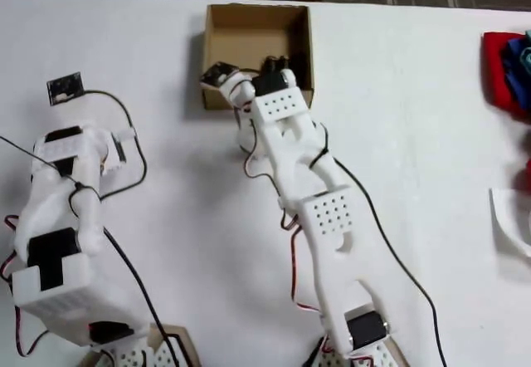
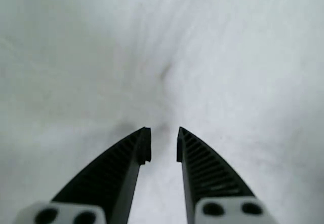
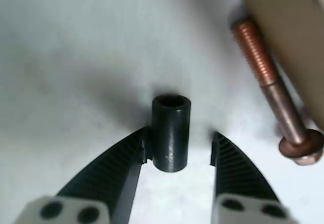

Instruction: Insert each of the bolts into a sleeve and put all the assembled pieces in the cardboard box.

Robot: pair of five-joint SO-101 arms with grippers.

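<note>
A black sleeve (image 3: 171,133) stands upright on the white table between the fingers of my right gripper (image 3: 180,147), which is open. One finger touches the sleeve's side and the other stands a little off it. A copper bolt (image 3: 276,95) lies flat beside the sleeve, along the outer wall of the cardboard box (image 3: 283,21). In the high view the right arm (image 1: 286,126) stretches to the near wall of the cardboard box (image 1: 217,18). The left arm (image 1: 66,184) is folded back at the left. My left gripper (image 2: 163,145) hangs just above bare table, slightly open and holding nothing.
Red and blue items (image 1: 506,60) and a white object (image 1: 510,217) lie at the table's right edge. Cables trail from both arms over the table. White table (image 1: 166,51) spreads between the arms and left of the box.
</note>
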